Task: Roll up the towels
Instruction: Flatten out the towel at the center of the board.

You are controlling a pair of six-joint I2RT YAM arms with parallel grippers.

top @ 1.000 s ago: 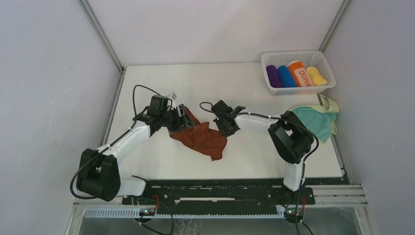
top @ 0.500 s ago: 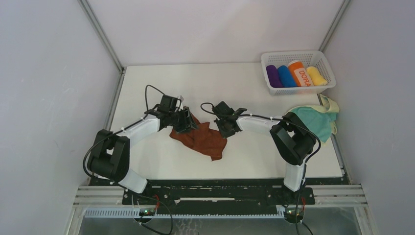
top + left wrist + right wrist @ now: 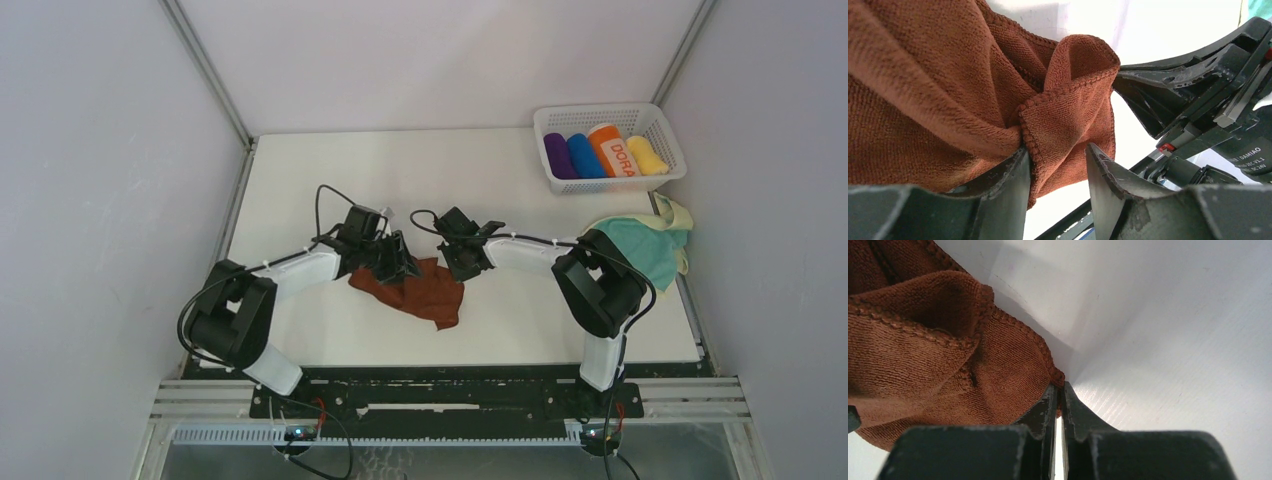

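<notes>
the rust-brown towel is fuzzy terry cloth; the table is smooth matt white; the left gripper has scuffed black plastic fingers.

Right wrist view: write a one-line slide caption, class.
Right claw shut on an edge of the rust-brown towel, white table behind.

Two towels, four rolls, one basket
</notes>
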